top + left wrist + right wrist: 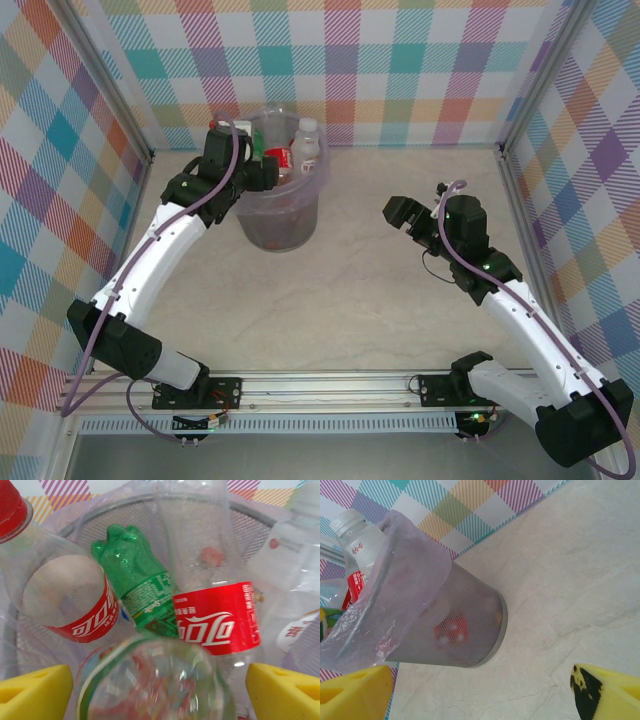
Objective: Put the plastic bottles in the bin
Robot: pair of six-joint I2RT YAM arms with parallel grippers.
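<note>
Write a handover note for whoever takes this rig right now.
Left gripper: open over the bin, with a clear bottle lying between its fingers, apparently loose.
Right gripper: open and empty, above the table to the right of the bin.
Bottles: a green bottle, red-labelled bottles and a white-capped bottle are in the bin, piled up to the rim.
Done: every bottle I can see is in or over the bin.
Left: see that the clear bottle settles in, then probably draw the left arm back.

top cam overhead, wrist cams nearer – all share bin (290,228)
</note>
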